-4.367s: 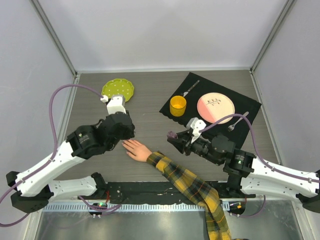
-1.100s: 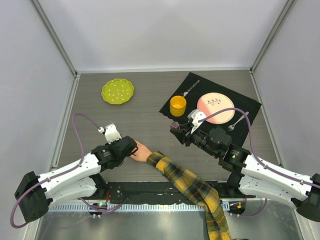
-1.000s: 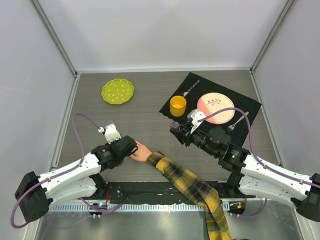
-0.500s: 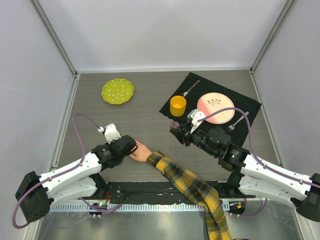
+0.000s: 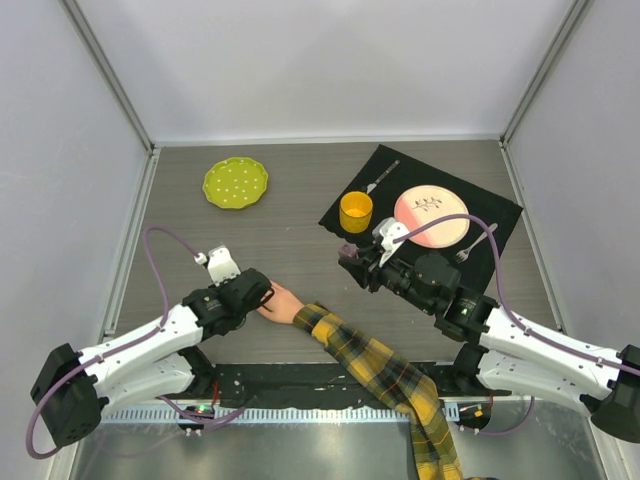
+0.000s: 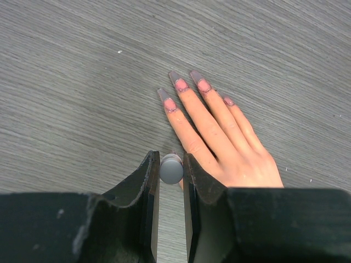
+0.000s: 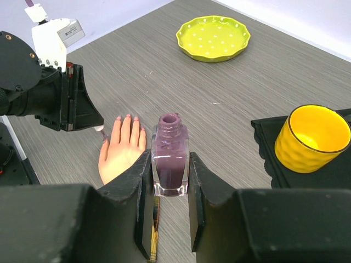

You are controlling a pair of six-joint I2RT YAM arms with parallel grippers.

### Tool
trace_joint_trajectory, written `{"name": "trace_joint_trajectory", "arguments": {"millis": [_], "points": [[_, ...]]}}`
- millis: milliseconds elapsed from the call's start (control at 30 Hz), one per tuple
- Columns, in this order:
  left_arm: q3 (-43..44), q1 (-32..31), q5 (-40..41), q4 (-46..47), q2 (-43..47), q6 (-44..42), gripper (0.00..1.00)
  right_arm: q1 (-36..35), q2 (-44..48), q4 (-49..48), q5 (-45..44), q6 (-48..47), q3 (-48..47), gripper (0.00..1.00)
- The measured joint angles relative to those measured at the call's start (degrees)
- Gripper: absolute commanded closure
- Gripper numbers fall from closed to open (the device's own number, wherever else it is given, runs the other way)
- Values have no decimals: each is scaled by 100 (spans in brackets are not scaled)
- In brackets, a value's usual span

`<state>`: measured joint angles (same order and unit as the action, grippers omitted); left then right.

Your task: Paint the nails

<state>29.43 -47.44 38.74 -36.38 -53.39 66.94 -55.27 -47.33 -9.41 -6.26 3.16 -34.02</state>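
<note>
Contact is going through a tool alone: the left fingers (image 6: 170,160) are clamping nearly shut on a small round grey brush cap (image 6: 171,169), which is sitting right between their tips. The bristles under it are hiding from the wrist view. Just beyond those tips and a little to their right, the pale peach-pink mannequin hand (image 6: 230,150) is lying palm down on the grey wood-grain worktop (image 6: 77,76). The nails (image 6: 181,85) are sitting at its far ends, pointing away from the fingers, several already showing a patchy mauve coat. The thumb side is lying closest to the cap, and its nail cannot be made out.

The right fingers (image 7: 170,164) are squeezing the flat sides of a square clear glass bottle of purple polish (image 7: 170,156). They are holding it upright with its neck uncapped, apart from the mannequin hand, which is lying ahead of them and to their left.

The nails are looking hard, glossy and tiny, so I am judging them as things to stroke, never to grasp. Only the bristle tip should be touching, lightly, since wet polish is liable to smear and the hand is probably light enough to skid. Any steadying hold should be going on the yellow-and-black plaid sleeve (image 5: 385,372), behind the wrist. The cap, being smooth and round, is likely to twist in the pinch.
</note>
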Motion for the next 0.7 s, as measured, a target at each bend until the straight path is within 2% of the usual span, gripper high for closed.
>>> {"name": "trace_joint_trajectory", "arguments": {"millis": [700], "points": [[0,319,-192,151,-90,-190,100,66,-146,-17,92,2,0,99]]}}
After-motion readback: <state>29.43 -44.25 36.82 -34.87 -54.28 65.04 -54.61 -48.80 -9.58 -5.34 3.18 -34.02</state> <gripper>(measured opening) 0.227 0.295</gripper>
